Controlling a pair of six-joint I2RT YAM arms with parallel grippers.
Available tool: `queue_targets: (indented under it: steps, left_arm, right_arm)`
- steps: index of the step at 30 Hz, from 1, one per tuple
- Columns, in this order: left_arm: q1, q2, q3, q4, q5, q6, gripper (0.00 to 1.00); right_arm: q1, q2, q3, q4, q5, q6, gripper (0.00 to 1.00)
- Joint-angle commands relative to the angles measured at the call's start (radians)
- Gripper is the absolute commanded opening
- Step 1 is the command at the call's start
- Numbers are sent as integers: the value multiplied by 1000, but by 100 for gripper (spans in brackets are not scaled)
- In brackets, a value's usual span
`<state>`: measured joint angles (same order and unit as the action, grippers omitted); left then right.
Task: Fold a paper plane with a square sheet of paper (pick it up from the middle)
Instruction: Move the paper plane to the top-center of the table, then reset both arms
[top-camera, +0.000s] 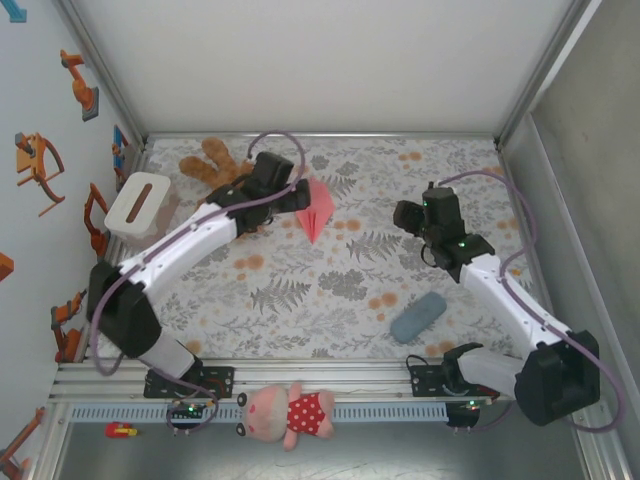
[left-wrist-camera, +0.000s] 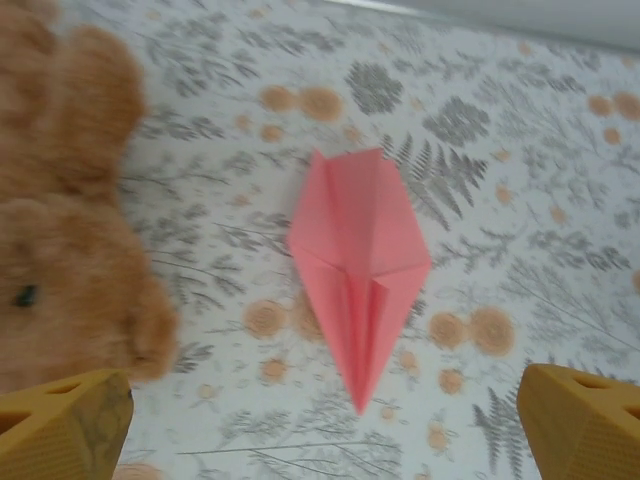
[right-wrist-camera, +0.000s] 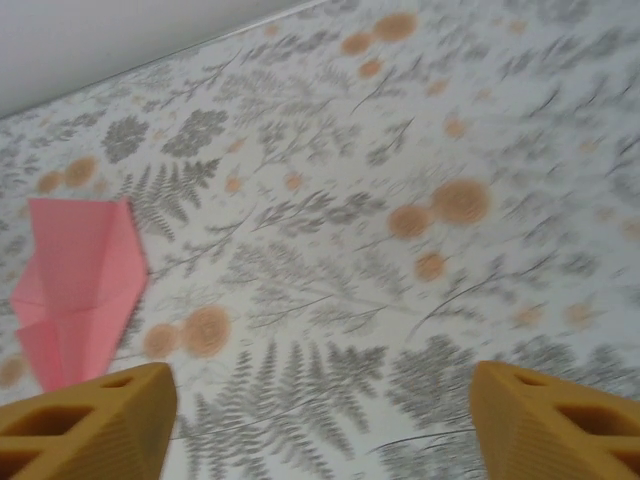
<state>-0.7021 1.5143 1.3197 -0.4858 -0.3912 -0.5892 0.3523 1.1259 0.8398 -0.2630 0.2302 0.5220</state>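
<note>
No legible text, labels, brands, numbers or signs anywhere.

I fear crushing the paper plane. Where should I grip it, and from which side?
Probably the centre crease of the paper plane, at its wide middle, from above, straddling the crease: it lies flat on the table, so its edges give little hold.

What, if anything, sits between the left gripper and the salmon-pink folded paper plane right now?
Nothing visible. The salmon-pink folded paper plane lies on the floral table cover just ahead of the open left gripper. The brown plush teddy bear sits off to one side, apart from the plane.
</note>
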Motion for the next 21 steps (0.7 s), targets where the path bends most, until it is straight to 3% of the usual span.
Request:
queue_targets:
  steps: [1,5,9,13,18,21]
  left_arm:
    - [25,-116,-142,48,-180,29,96]
    - [51,-276,-314,72,-329,42,96]
    - [105,-427,-497,148,-400,70,96]
    - [206,-559,-643,187,-403,68,96]
    - [272,-687,-831,385,-449,176,96]
    - [337,-716,-908,482,-390,222,96]
  right_arm:
    - [-13,-59,14,-48,208,-88,90]
    - [-20,-107,-10,-56,399,-110,93]
    - [-48,-131,-58,-49,560,-120,93]
    - [-93,-184,-184,100,566,-184,93]
    - [-157,-195,-288,230,516,-268,93]
    - [-184,-158,-340,305,502,-315,93]
